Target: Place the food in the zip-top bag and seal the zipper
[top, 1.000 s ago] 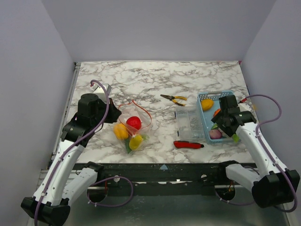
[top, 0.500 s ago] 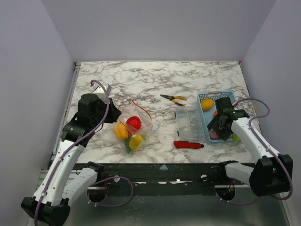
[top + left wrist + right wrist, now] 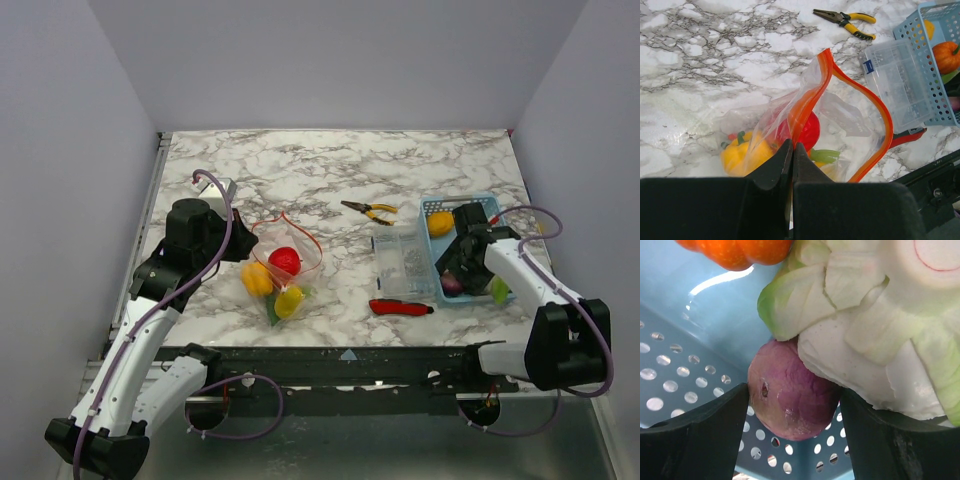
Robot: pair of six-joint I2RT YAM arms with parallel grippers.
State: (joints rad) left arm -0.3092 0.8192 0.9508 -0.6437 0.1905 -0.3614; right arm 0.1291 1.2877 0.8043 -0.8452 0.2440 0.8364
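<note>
Marble table (image 3: 300, 170), left gripper (image 3: 792, 150) pinched shut on the bag (image 3: 840, 112) at its zipper (image 3: 812, 90) — right gripper (image 3: 794, 390) wide astride the purple bulb (image 3: 790, 407), grip unclear.

We see the clear, crinkly zip-top bag (image 3: 308, 258) lying on the left half of the table (image 3: 330, 170), its mouth gaping and its orange-red zipper (image 3: 875, 107) unsealed, bowed into an open loop. A red tomato (image 3: 807, 131), a yellow pepper (image 3: 740, 155) and a green piece (image 3: 825, 156) show through the plastic. Well apart to the right, in the blue basket (image 3: 458, 198), a pinkish-purple bulb (image 3: 790, 400) touches a pale green leafy piece (image 3: 865, 315), with an orange pepper (image 3: 740, 250) near them.
</note>
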